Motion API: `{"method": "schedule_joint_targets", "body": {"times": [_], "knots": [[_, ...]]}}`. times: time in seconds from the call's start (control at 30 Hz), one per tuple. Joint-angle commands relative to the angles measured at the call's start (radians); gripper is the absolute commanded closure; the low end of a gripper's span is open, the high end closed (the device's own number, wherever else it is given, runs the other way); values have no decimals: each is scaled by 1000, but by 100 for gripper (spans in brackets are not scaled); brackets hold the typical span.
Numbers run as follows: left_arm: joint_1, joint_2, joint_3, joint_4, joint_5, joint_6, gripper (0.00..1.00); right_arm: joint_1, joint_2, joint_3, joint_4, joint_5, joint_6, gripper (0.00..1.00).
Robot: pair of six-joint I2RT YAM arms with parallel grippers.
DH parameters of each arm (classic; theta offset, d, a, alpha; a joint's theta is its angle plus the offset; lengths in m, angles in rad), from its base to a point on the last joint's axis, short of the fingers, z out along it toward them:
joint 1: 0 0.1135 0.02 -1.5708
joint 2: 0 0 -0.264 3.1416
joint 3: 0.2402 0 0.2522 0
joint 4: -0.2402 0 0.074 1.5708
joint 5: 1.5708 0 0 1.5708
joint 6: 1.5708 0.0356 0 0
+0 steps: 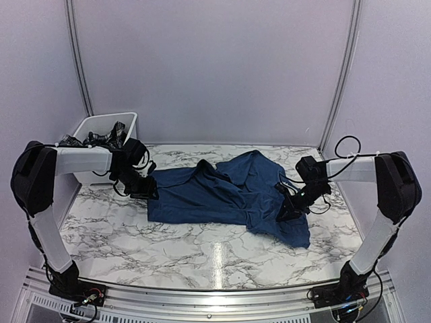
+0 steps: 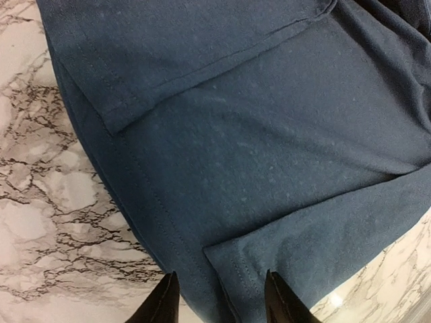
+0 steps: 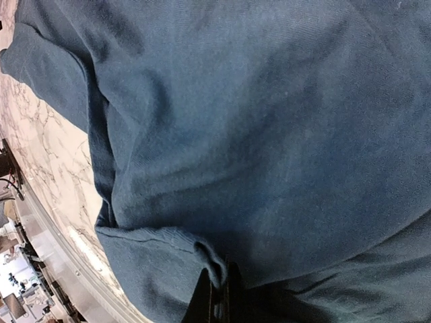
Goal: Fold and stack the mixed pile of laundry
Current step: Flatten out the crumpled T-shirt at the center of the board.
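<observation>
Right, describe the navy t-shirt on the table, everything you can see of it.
The navy t-shirt is plain, soft knit cloth with stitched hems. It lies crumpled across the middle of the marble table, with hemmed flaps doubled over its body, not yet folded neatly. The right gripper is shut on a bunched fold near its right side. The left gripper stands open at its left edge, with a hemmed corner between the fingers. Nothing else touches it.
</observation>
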Motion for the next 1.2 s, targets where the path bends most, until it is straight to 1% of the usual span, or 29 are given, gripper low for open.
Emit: {"method": "schedule_joint_targets", "body": {"times": [0.0,0.2,0.4,0.6,0.83,0.93,0.97,1.0,1.03,1.1,1.17], "knots": [[-1,39,12,22,61,-9,56,-7,-21,1,3,35,17,100],[-4,99,26,32,66,-8,56,-7,-17,-6,9,32,17,100],[-6,155,59,33,75,20,59,-9,-16,-8,14,29,21,100],[-29,113,53,27,91,26,65,-16,-24,-10,11,30,23,100],[-71,94,36,7,89,50,78,-21,-15,-3,10,28,22,100],[-79,94,28,5,95,60,80,-23,-13,2,9,28,24,100],[-82,95,29,6,89,61,79,-24,-14,2,10,28,25,100],[-84,98,31,6,67,59,75,-25,-15,2,10,27,26,100],[-84,103,34,4,38,56,68,-24,-15,1,11,26,28,100],[-84,118,47,-4,-11,55,59,-24,-16,0,13,24,30,100],[-84,136,62,-11,-30,51,57,-24,-18,1,12,26,29,100]]}}
